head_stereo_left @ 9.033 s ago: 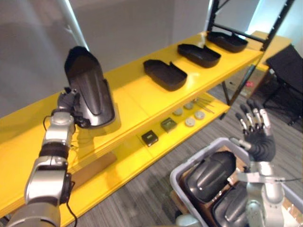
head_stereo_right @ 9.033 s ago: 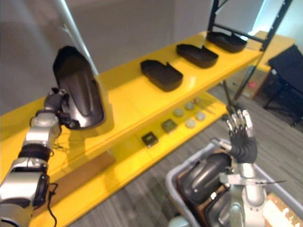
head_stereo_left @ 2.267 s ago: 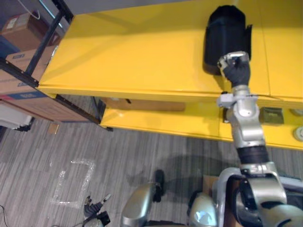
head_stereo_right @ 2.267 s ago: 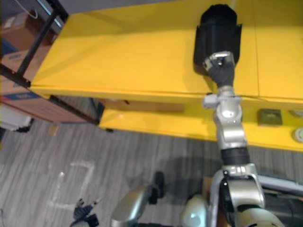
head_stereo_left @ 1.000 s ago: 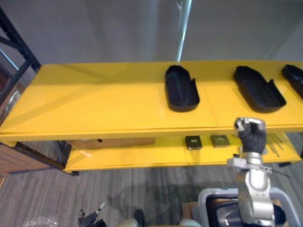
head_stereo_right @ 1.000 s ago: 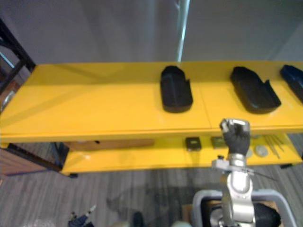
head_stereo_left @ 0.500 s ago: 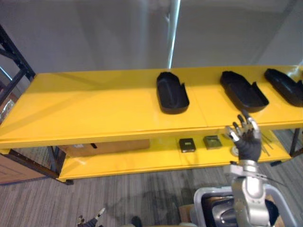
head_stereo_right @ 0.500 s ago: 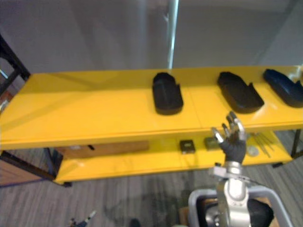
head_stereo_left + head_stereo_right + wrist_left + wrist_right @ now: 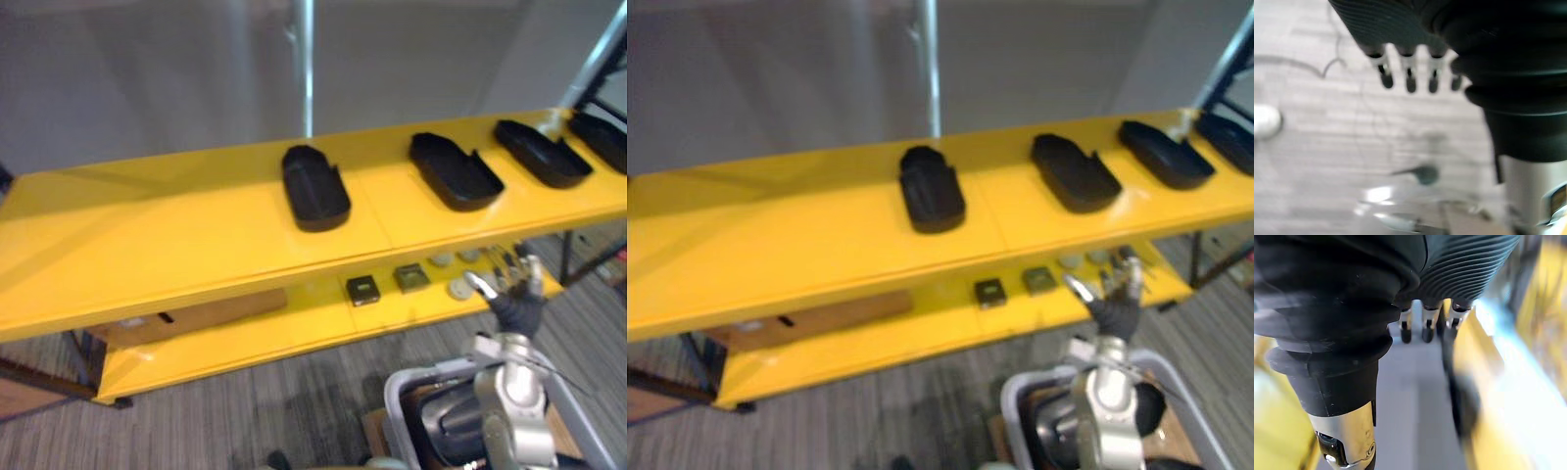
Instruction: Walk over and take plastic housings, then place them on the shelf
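- Right hand has uncurled: a second ago it was a fist held up before the shelf edge, and now its fingers are spread and straight, holding nothing.
- Up and to this hand's left, the newest housing lies flat on the yellow shelf, open side up. About two seconds ago the same hand was touching its near end; now the two are well apart.
- Nine seconds ago that housing stood upright in the left hand above the shelf.
- Left hand hangs low, its fingers straight and slightly parted above the grey carpet floor, with nothing in them.
- Beyond the right hand, the second housing, third housing and fourth housing sit in a row on the same shelf, each apart from its neighbour, as before.
- The whole scene has slid sideways since half a second ago, so the camera has turned; the row on the shelf has not shifted.
- Just past the right fingertips, the lower shelf carries pale discs and, further to the hand's left, two small dark blocks.
- Far to the left, a cardboard box lies on that lower shelf.
- Below the right wrist stands a grey bin with more housings inside.
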You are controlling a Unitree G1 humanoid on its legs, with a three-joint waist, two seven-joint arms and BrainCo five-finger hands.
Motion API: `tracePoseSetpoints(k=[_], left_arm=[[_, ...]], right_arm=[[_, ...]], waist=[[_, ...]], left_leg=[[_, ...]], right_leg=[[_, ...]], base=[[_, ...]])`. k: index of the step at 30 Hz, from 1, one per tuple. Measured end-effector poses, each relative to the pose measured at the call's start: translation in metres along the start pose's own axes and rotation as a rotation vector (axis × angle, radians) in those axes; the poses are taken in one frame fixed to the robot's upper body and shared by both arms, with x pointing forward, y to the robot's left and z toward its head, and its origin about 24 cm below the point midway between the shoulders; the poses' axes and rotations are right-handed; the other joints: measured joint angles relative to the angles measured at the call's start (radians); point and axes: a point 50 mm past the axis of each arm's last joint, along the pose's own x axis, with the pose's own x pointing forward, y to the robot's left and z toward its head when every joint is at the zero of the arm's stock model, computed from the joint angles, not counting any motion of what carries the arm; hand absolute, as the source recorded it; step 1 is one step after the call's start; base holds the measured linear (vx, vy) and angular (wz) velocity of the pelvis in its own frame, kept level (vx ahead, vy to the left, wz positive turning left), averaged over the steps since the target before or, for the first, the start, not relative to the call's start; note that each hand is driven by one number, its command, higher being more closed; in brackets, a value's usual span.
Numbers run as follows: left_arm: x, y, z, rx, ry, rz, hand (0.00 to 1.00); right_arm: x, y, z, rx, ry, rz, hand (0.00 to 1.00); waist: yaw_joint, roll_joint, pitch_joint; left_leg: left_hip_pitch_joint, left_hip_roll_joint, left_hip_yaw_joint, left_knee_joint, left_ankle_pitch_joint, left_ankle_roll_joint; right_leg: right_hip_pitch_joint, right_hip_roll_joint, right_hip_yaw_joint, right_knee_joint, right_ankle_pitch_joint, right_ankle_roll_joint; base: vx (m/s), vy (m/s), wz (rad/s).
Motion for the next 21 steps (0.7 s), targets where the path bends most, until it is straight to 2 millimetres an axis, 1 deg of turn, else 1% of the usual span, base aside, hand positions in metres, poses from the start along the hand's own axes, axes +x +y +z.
tracePoseSetpoints(k=[1,3,5,6,8,12,13,14,15,16,17,18,19,20,21], left_arm=[[0.000,0.000,0.000,0.005,0.009,-0.006,0.00],[0.000,0.000,0.004,0.032,-0.001,-0.012,0.00],[0.000,-0.002,0.010,0.057,-0.021,-0.024,0.00],[0.000,-0.005,0.016,0.073,-0.034,-0.031,0.00],[-0.001,-0.005,0.018,0.075,-0.038,-0.039,0.00],[0.000,-0.005,0.015,0.068,-0.032,-0.043,0.00],[0.000,-0.004,0.013,0.035,-0.028,-0.044,0.00],[0.000,-0.003,0.014,0.004,-0.031,-0.046,0.00],[-0.001,-0.004,0.016,-0.077,-0.047,-0.056,0.00],[-0.001,-0.009,0.016,-0.119,-0.049,-0.071,0.00],[-0.001,-0.016,0.011,-0.151,-0.040,-0.088,0.00],[-0.001,-0.019,0.010,-0.155,-0.038,-0.095,0.00],[-0.001,-0.018,0.010,-0.154,-0.039,-0.094,0.00],[-0.001,-0.017,0.010,-0.153,-0.039,-0.093,0.00],[-0.001,-0.014,0.009,-0.152,-0.041,-0.089,0.00]], right_arm=[[-0.002,-0.009,0.000,0.004,0.001,-0.024,0.00],[-0.007,-0.022,-0.001,0.007,0.011,-0.051,0.00],[-0.011,-0.031,-0.002,0.006,0.016,-0.063,0.00],[-0.013,-0.035,0.000,-0.001,0.006,-0.067,0.00],[-0.016,-0.037,0.000,-0.008,0.002,-0.057,0.00],[-0.016,-0.033,0.000,-0.001,0.000,-0.017,0.00],[-0.014,-0.027,0.000,0.015,-0.002,0.015,0.00],[-0.012,-0.022,0.000,0.032,-0.007,0.041,0.00],[-0.004,-0.008,0.004,0.053,-0.034,0.114,0.00],[0.004,0.003,0.008,0.058,-0.064,0.176,0.00],[0.013,0.015,0.013,0.055,-0.096,0.239,0.00],[0.017,0.021,0.018,0.061,-0.123,0.264,0.00],[0.018,0.023,0.019,0.067,-0.130,0.265,0.00],[0.018,0.026,0.020,0.073,-0.138,0.270,0.00],[0.018,0.027,0.020,0.076,-0.139,0.276,0.00]], waist=[[-0.021,-0.001,0.000],[-0.030,0.005,-0.004],[-0.056,-0.001,-0.006],[-0.064,-0.001,-0.007],[-0.080,0.000,-0.008],[-0.072,-0.004,-0.024],[-0.065,-0.012,-0.030],[-0.058,-0.016,-0.029],[-0.034,-0.004,-0.021],[-0.014,0.015,-0.008],[0.002,0.047,-0.005],[0.006,0.066,-0.001],[0.007,0.062,0.001],[0.006,0.053,0.005],[0.007,0.038,0.009]], left_leg=[[0.006,0.004,0.016,0.000,-0.004,-0.001],[0.007,0.015,0.035,-0.001,-0.008,-0.005],[0.007,0.017,0.049,-0.001,-0.007,-0.006],[0.005,0.019,0.056,-0.001,-0.007,-0.006],[0.006,0.027,0.060,-0.001,-0.008,-0.005],[0.000,0.043,0.068,0.007,-0.001,-0.016],[-0.047,0.053,0.020,0.098,-0.022,-0.010],[-0.095,0.062,-0.042,0.190,-0.060,0.000],[-0.186,0.091,-0.210,0.364,-0.137,0.005],[-0.225,0.107,-0.325,0.457,-0.184,-0.008],[-0.238,0.121,-0.409,0.506,-0.232,-0.049],[-0.239,0.129,-0.421,0.514,-0.272,-0.084],[-0.240,0.124,-0.417,0.513,-0.277,-0.077],[-0.243,0.114,-0.416,0.505,-0.279,-0.079],[-0.243,0.095,-0.407,0.487,-0.276,-0.076]], right_leg=[[-0.005,0.003,0.018,0.001,0.004,-0.003],[-0.018,0.014,0.045,0.001,0.019,-0.008],[-0.027,0.017,0.059,0.001,0.022,-0.011],[-0.033,0.020,0.070,0.001,0.025,-0.013],[-0.035,0.029,0.072,0.001,0.035,-0.017],[-0.071,0.055,0.114,0.012,0.045,-0.023],[-0.098,0.063,0.140,0.024,0.052,-0.031],[-0.114,0.069,0.158,0.029,0.056,-0.034],[-0.138,0.096,0.205,0.035,0.061,-0.036],[-0.143,0.125,0.240,0.036,0.065,-0.033],[-0.160,0.161,0.280,0.041,0.063,-0.033],[-0.168,0.174,0.295,0.051,0.062,-0.030],[-0.172,0.169,0.301,0.058,0.061,-0.028],[-0.172,0.156,0.307,0.059,0.060,-0.028],[-0.179,0.135,0.311,0.056,0.061,-0.028]], base=[[-0.03,-0.009,-0.49],[-0.05,-0.013,-0.39],[-0.06,-0.022,-0.27],[-0.07,-0.027,-0.24],[-0.08,-0.038,-0.15],[-0.05,-0.040,-0.25],[-0.04,-0.055,-0.41],[-0.07,-0.068,-0.87],[-0.09,-0.029,-1.12],[-0.13,0.015,-1.50],[-0.20,0.137,-1.18],[-0.16,0.116,-0.81],[-0.17,0.152,-0.28],[-0.10,0.100,-0.06],[-0.14,0.165,-0.01]])
